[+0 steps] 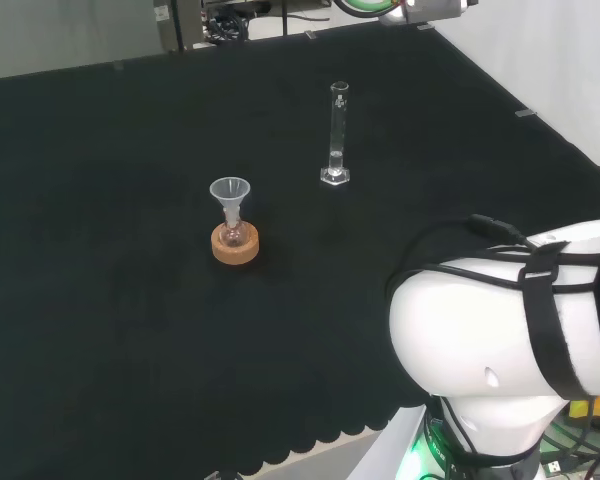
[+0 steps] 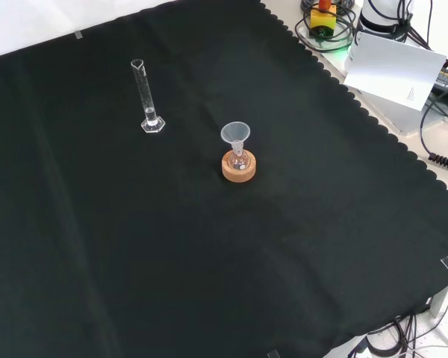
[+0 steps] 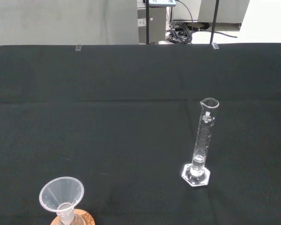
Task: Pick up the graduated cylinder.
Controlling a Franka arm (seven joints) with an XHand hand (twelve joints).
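Observation:
A tall, clear graduated cylinder [image 1: 336,135] stands upright on its hexagonal foot on the black cloth. The front view has the cylinder [image 2: 148,98] toward the upper left, and the wrist view looks at the cylinder [image 3: 202,143] from some way off. Nothing touches it.
A small flask with a clear funnel [image 1: 230,194] in its neck rests on a cork ring [image 1: 235,244], to the cylinder's left and nearer in the head view. The funnel [image 2: 236,136] and cork ring [image 2: 238,167] also sit mid-cloth in the front view. The arm's white link [image 1: 500,330] bulks at the head view's lower right.

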